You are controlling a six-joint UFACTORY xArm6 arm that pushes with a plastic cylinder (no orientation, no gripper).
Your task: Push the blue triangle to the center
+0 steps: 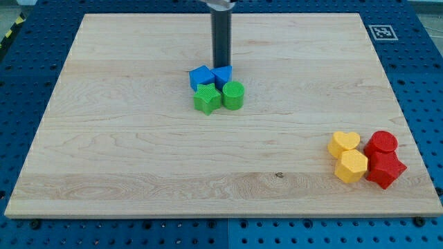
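Note:
The blue triangle (223, 75) sits a little above the board's middle, in a tight cluster. A blue cube (200, 77) touches it on the left. A green star (207, 98) and a green cylinder (233, 95) sit just below them. My tip (221, 65) stands at the top edge of the blue triangle, touching or almost touching it. The dark rod rises from there to the view's top.
At the bottom right of the wooden board (104, 138) lie a yellow heart (344, 143), a yellow hexagon (351, 166), a red cylinder (381, 143) and a red star (385, 169). A marker tag (381, 31) is at the top right corner.

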